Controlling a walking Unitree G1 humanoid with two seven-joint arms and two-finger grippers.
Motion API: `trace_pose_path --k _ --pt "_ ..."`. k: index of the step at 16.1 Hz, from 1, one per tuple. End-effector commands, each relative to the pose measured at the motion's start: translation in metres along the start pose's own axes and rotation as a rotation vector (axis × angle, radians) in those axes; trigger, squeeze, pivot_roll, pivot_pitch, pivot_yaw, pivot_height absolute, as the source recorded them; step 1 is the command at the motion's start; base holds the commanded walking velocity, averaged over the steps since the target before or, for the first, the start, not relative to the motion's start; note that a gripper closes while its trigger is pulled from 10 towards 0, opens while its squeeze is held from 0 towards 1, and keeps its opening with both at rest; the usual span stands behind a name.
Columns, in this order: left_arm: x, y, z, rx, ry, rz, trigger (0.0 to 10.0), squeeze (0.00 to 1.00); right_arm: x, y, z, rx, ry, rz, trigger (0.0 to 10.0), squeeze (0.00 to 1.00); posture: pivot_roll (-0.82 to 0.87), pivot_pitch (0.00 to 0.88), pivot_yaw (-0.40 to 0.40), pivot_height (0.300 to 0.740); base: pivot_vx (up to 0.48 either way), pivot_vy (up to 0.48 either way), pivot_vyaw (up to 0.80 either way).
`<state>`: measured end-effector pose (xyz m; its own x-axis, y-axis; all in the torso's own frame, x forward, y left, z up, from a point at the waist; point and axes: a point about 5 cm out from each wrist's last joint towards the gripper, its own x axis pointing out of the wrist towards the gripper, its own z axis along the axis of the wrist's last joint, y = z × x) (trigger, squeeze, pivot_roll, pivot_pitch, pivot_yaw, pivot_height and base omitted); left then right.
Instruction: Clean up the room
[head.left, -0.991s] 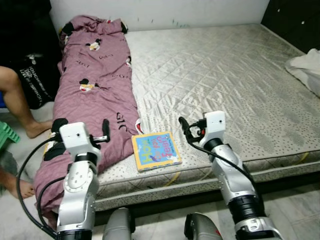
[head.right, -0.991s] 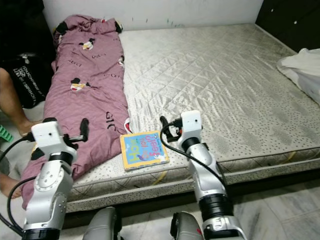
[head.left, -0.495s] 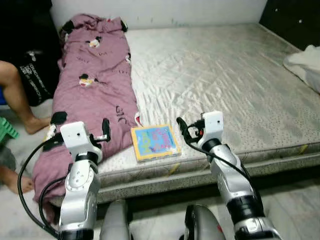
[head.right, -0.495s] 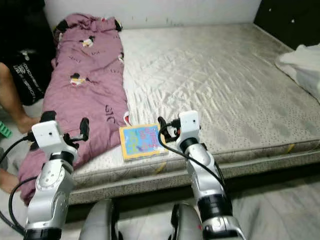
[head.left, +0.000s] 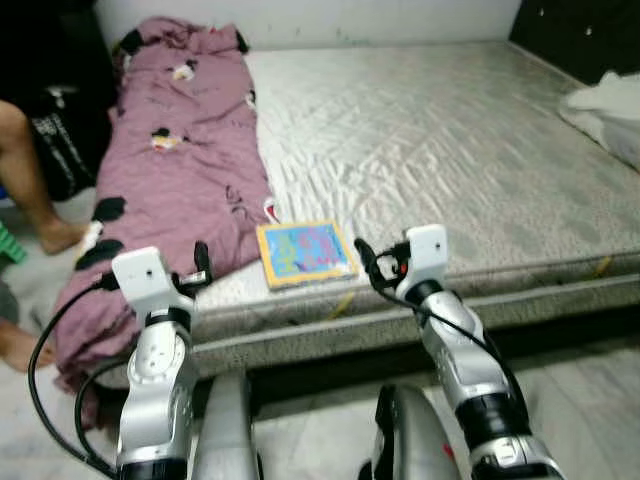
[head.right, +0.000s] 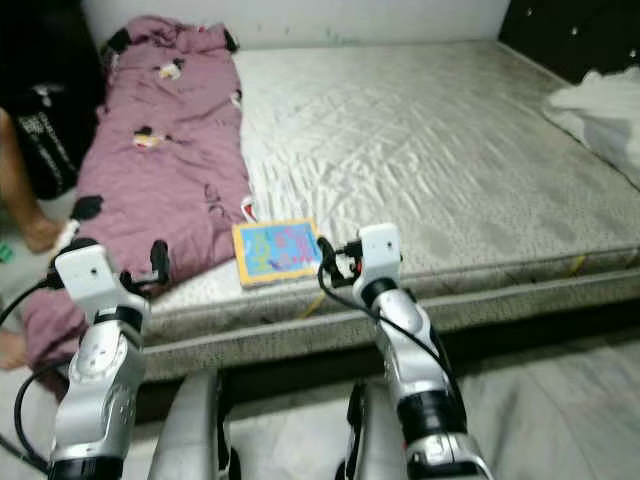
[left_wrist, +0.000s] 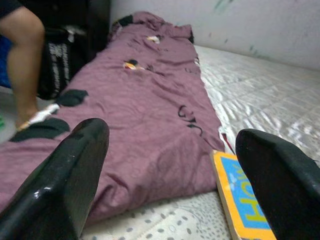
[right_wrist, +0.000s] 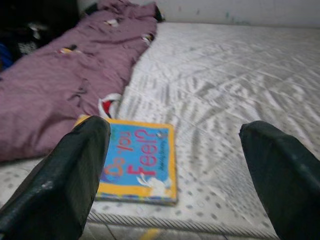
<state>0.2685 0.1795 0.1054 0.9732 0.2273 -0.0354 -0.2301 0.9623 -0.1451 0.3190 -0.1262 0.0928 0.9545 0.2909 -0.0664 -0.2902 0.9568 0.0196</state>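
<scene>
Mauve cartoon-print blanket (head.left: 175, 170) — silver quilted mattress (head.left: 450, 150) — blue, yellow-edged book (head.left: 305, 252).

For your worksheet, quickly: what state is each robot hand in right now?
Left hand: open, holding nothing, beside the purple blanket.
Right hand: open, holding nothing, near the book.

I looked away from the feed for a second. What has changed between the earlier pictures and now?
The whole view has shifted, so the camera moved: the mattress edge now lies higher in the picture and more floor shows, as if the robot lowered its body. The book still lies flat near the mattress edge beside the purple blanket. The left gripper and right gripper stay open and raised, holding nothing.
</scene>
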Motion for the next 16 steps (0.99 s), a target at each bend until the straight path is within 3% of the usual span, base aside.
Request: trace_pose_path --k 1,4,7,14,16 --pt "0.0015 0.0017 0.0010 0.003 0.006 0.014 10.0 0.00 0.0025 0.0011 0.0033 -0.006 -0.004 0.010 10.0 0.00 0.00 0.022 -0.014 0.568 0.000 0.000 0.00" --pt "0.0016 0.0044 0.0010 0.001 0.008 0.035 10.0 0.00 0.0029 0.0016 0.0035 -0.010 -0.002 0.013 10.0 0.00 0.00 0.026 -0.012 0.568 0.000 0.000 0.00" --pt "0.0026 0.0058 -0.0007 -0.009 0.019 0.044 10.0 0.00 0.0026 0.0014 0.0039 -0.024 -0.004 0.014 10.0 0.00 0.00 0.032 -0.013 0.568 0.000 0.000 0.80" --pt "0.0061 -0.0029 -0.0026 -0.071 0.023 0.015 10.0 0.00 -0.0013 -0.0037 0.0085 -0.043 -0.015 0.007 10.0 0.00 -0.03 0.058 -0.034 0.568 0.000 0.000 0.07" --pt "0.0058 -0.0041 -0.0036 -0.078 0.026 0.013 10.0 0.00 -0.0018 -0.0026 0.0088 -0.074 -0.015 0.019 10.0 0.00 -0.03 0.059 -0.036 0.568 0.000 0.000 0.80"
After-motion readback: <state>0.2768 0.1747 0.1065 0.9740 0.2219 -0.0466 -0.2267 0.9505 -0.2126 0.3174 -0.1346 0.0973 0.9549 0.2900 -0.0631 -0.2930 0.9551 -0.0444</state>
